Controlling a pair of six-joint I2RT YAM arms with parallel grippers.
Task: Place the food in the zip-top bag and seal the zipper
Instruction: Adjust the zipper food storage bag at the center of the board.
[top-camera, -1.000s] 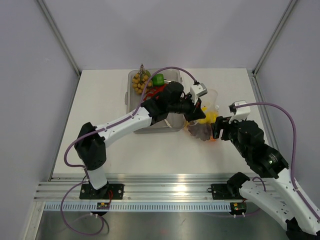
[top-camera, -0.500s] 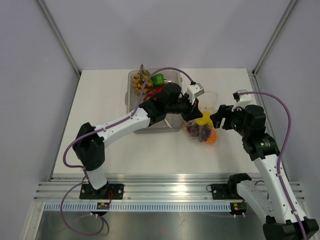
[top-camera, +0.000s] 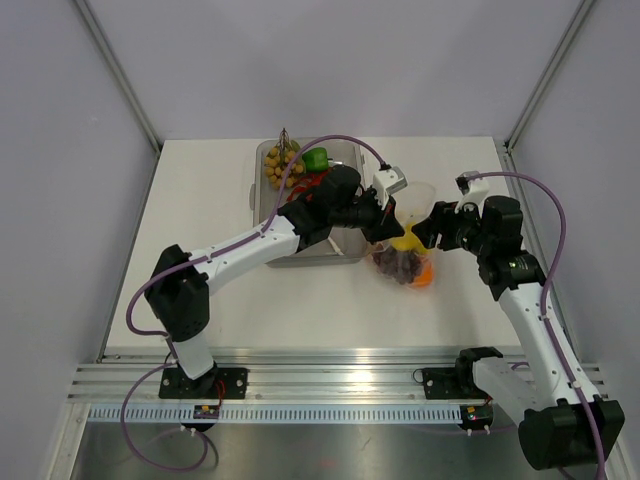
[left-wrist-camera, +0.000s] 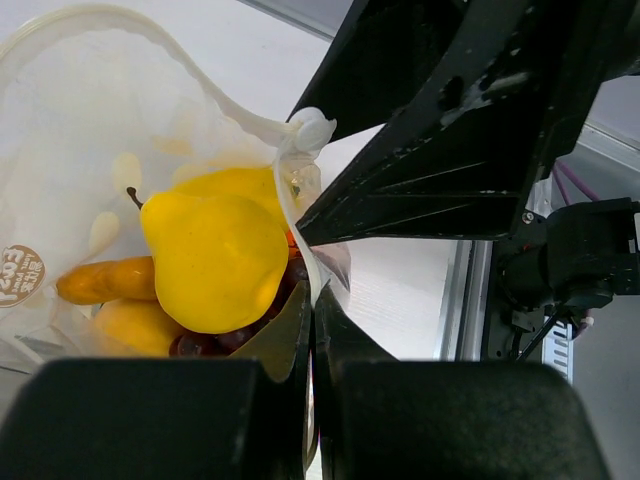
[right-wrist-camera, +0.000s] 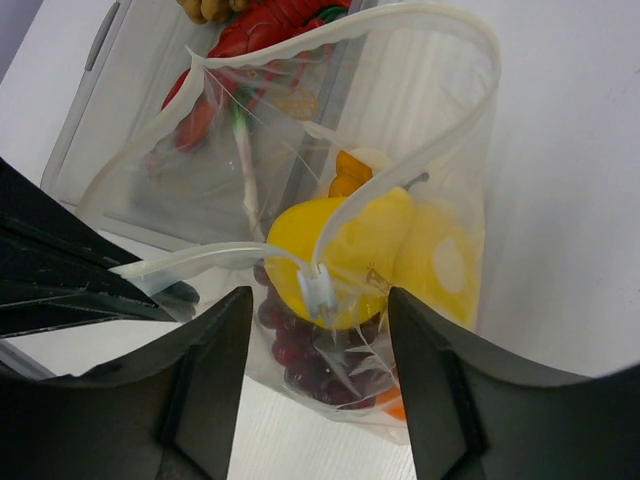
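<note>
Plastic at the mouth of the zip-top bag (top-camera: 428, 190) is being pinched by the left hand (top-camera: 385, 232). In the left wrist view its two fingers are pressing together with only the thin film (left-wrist-camera: 90, 120) between them. The bag is sitting on the desk (top-camera: 200, 200), just right of the clear tray (top-camera: 262, 150) and between the two arms, with its mouth gaping open towards the far side.

Inside, a yellow fruit (left-wrist-camera: 215, 255) with a short dark stem is lying on top of the purple grapes (right-wrist-camera: 300, 350). An orange piece (left-wrist-camera: 100, 280) is resting beside them, near the bag's closed end.

The right hand (right-wrist-camera: 318, 300) is hovering at the bag from the right with its fingers standing wide apart. The white slider (right-wrist-camera: 318, 290) of the zipper (right-wrist-camera: 470, 40) is lying in the gap between them, and neither finger is touching it as far as the wrist view shows. From above, this hand (top-camera: 432, 225) is facing the left one across the bag.

In the tray, a green pepper (top-camera: 316, 158), a red lobster (top-camera: 305, 185) and a yellow-brown cluster (top-camera: 280, 165) are waiting outside the bag.
</note>
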